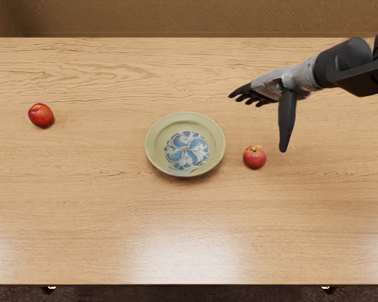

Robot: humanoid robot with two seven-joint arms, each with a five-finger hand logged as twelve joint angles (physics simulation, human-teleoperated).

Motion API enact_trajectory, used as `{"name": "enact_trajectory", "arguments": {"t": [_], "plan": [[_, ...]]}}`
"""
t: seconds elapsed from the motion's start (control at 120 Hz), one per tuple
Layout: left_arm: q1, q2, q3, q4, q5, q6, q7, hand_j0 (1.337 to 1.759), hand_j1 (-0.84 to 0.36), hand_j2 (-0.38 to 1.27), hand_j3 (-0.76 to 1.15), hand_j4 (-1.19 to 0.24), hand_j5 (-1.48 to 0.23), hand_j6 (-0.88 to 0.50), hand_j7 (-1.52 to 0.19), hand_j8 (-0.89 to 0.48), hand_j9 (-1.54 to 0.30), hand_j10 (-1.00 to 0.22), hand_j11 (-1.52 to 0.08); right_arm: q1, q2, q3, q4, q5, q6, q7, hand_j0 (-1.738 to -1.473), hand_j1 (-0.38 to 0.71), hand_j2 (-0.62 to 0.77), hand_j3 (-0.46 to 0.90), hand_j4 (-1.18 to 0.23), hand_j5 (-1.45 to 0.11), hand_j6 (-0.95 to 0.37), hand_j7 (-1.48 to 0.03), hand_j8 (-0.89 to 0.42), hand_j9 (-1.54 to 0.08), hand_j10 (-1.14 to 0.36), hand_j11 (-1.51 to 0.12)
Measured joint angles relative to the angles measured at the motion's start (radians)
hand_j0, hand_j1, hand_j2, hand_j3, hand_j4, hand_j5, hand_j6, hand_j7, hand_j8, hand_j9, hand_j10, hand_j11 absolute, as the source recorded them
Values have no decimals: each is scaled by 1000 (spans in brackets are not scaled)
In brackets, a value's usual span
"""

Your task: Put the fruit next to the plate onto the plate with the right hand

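Upper right, the right hand (272, 92) hovers, fingers spread and empty. It should lower squarely over the apple (254, 156) beside the plate (152, 139).

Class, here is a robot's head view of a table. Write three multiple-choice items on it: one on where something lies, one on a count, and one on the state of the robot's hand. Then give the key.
1. Where does the apple lie relative to the plate?
A) beside it, at the picture's right
B) on it
C) behind it, at the table's far edge

2. How many red fruits are on the table?
A) one
B) two
C) three

3. What state is the right hand in?
A) shut on the apple
B) open, holding nothing
C) lying flat on the plate

Key:
1 A: the apple sits just off the plate's right rim, not touching it.
2 B: there is the apple, and a second fruit lies far to the left.
3 B: the fingers are spread and nothing is in them.
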Motion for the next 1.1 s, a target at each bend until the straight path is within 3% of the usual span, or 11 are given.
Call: {"name": "enact_trajectory", "arguments": {"t": [0.167, 0.492, 0.642, 0.742, 0.925, 1.1], "plan": [[0, 0, 0, 0, 0, 0, 0, 1658, 349, 0, 0, 0, 0, 0, 0, 0, 0, 0, 0, -7, -7, -6, 89, -94, 0, 0, -1658, -349, 0, 0, -2, 0, -3, 0, -2, 0, -2, 0], [0, 0, 0, 0, 0, 0, 0, 1658, 349, 0, 0, 0, 0, 0, 0, 0, 0, 0, 0, -58, -70, 4, 116, -176, -1, 0, -1658, -349, 0, 0, -3, 0, -4, 0, -3, 0, -2, 0], [0, 0, 0, 0, 0, 0, 0, 1658, 349, 0, 0, 0, 0, 0, 0, 0, 0, 0, 0, -107, -128, 43, 215, -187, 0, 0, -1658, -349, 0, 0, -3, 0, -4, 0, -3, 0, -2, 0], [0, 0, 0, 0, 0, 0, 0, 1658, 349, 0, 0, 0, 0, 0, 0, 0, 0, 0, 0, -139, -132, 54, 240, -277, -18, 0, -1658, -349, 0, 0, -3, 0, -4, 0, -3, 0, -2, 0], [0, 0, 0, 0, 0, 0, 0, 1658, 349, 0, 0, 0, 0, 0, 0, 0, 0, 0, 0, -161, -108, 62, 194, -352, -67, 0, -1658, -349, 0, 0, -3, 0, -5, 0, -4, 0, -2, 0], [0, 0, 0, 0, 0, 0, 0, 1658, 349, 0, 0, 0, 0, 0, 0, 0, 0, 0, 0, -171, -66, 63, 97, -385, -163, 0, -1658, -349, 1, 0, -3, -1, -5, 0, -4, 0, -3, 0]]}}
